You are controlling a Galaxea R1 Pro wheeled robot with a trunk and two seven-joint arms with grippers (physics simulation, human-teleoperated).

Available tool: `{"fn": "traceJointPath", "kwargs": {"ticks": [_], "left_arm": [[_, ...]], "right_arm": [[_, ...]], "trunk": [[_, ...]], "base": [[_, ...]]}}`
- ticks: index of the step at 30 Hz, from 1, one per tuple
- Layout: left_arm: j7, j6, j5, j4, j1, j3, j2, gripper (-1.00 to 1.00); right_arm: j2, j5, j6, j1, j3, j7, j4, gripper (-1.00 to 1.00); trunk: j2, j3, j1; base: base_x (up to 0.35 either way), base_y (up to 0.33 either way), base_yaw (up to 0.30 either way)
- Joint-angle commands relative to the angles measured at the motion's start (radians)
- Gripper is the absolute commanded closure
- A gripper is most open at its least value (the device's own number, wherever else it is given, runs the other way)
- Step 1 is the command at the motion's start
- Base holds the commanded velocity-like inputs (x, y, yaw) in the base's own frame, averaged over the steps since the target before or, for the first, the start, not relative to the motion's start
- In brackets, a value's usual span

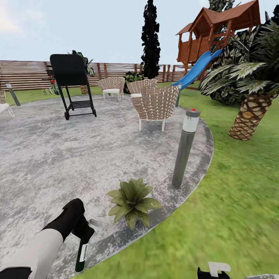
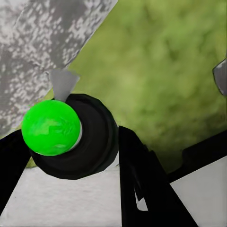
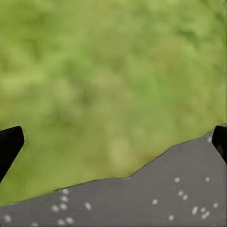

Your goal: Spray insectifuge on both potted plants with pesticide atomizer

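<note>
The robot is standing at the edge of the grey speckled paved round point(image 1: 58, 162), looking out over the garden. Its left arm is reaching down at the lower left, and the left gripper point(image 1: 83, 232) is clamping the pesticide atomizer point(image 1: 81, 254), a slim dark green bottle with a white label band that is hanging downward from the fingers, over the rim of the paving where it meets the lawn point(image 1: 232, 217). In the left wrist view the black fingers point(image 2: 142, 179) are sitting on either side of the atomizer's round black body, with a bright green ball showing at its end.

Just beside the atomizer, a low potted plant point(image 1: 133, 201) is spreading its pointed green leaves on the paving near the edge. Near it, a grey bollard lamp point(image 1: 186, 149) is standing slightly tilted. Farther back, wicker chairs point(image 1: 155, 104) and a black grill point(image 1: 71, 83) are sitting on the paving, with a brown slatted fence point(image 1: 27, 73) behind them. A scaly-trunked palm point(image 1: 252, 112) is growing on the grass to the right, and a wooden playhouse with a blue slide point(image 1: 199, 68) is standing beyond it.

The right gripper point(image 3: 113, 142) is hanging over grass; its two dark fingertips point(image 3: 9, 142) are standing wide apart, with nothing between them.
</note>
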Motion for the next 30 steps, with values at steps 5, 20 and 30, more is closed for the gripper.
{"fn": "traceJointPath", "kwargs": {"ticks": [5,20,30], "left_arm": [[-0.010,0.005,-0.007,-0.001,0.000,0.001,0.001,1.00],[-0.256,-0.008,-0.166,-0.010,0.000,-0.007,0.031,1.00],[-0.276,-0.005,-0.182,-0.087,0.004,-0.005,0.031,1.00]], "right_arm": [[0.004,0.010,-0.003,-0.001,-0.008,-0.005,0.000,-1.00],[0.009,0.006,-0.001,-0.001,-0.008,-0.006,-0.001,-1.00],[0.009,0.006,-0.001,-0.001,-0.008,-0.006,-0.001,-1.00]], "trunk": [[0.000,-0.001,0.000],[0.000,-0.001,0.000],[0.000,-0.001,0.000]], "base": [[0.266,0.240,0.000],[0.056,0.044,-0.226],[-0.169,0.194,-0.157]]}}
